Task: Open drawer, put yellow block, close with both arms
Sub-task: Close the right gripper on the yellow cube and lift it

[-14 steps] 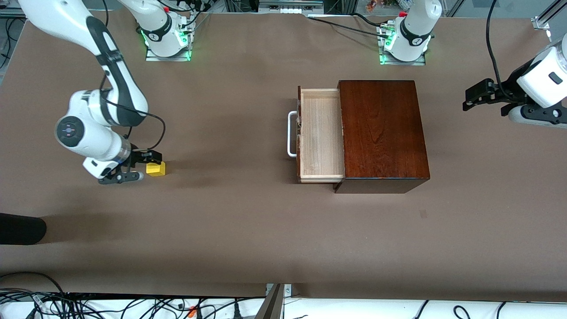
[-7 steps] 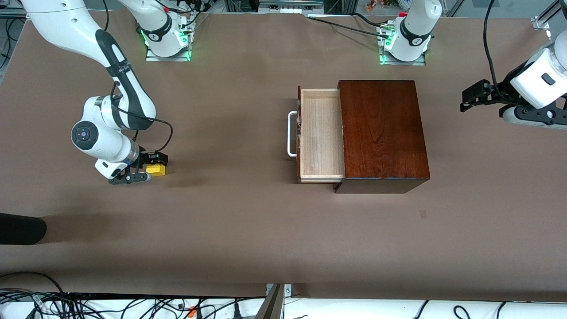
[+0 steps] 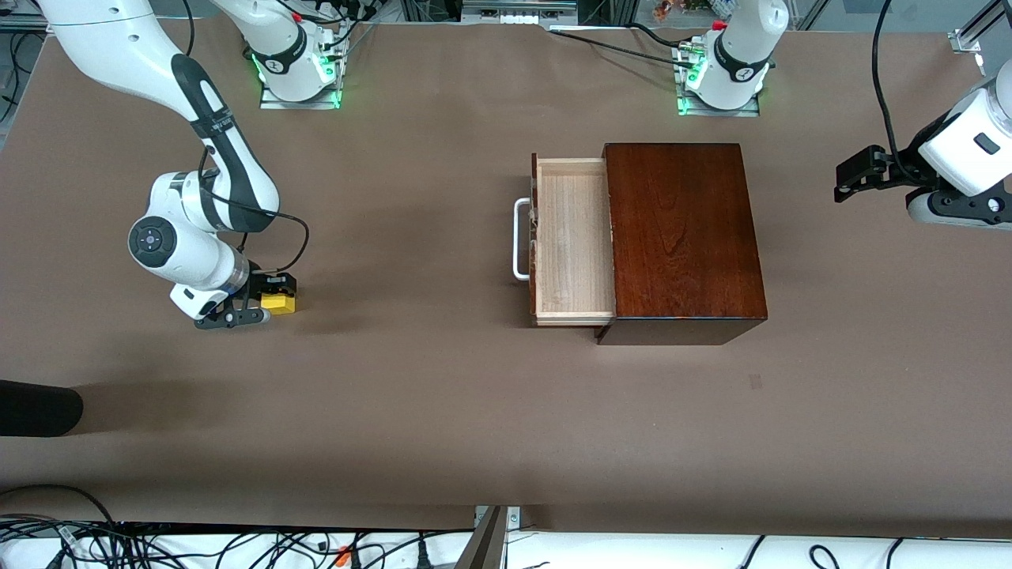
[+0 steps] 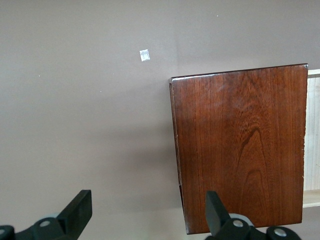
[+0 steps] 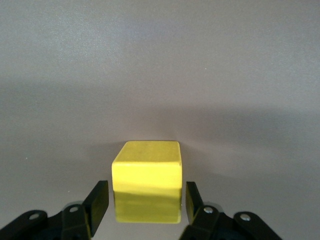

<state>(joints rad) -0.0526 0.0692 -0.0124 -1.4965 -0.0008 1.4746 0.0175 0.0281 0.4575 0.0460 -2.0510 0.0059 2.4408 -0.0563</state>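
The yellow block (image 3: 278,302) (image 5: 146,187) rests on the brown table toward the right arm's end. My right gripper (image 3: 273,294) (image 5: 146,200) is down at the table with a finger on each side of the block and a thin gap showing on both sides, so it is open. The drawer (image 3: 573,237) (image 4: 312,135) stands pulled out of the dark wooden box (image 3: 684,237) (image 4: 240,145), its pale tray bare and its white handle (image 3: 520,239) facing the block. My left gripper (image 3: 850,178) (image 4: 147,202) hangs open in the air over the table beside the box, holding nothing.
A black object (image 3: 39,407) juts in at the table's edge nearer to the front camera than the block. A small pale mark (image 3: 755,382) (image 4: 144,55) lies on the table near the box. Cables (image 3: 237,545) run along the near edge.
My right gripper came down until the yellow block sat between its fingers, and they narrowed around it. The left gripper swayed slightly. Drawer and box stayed put.
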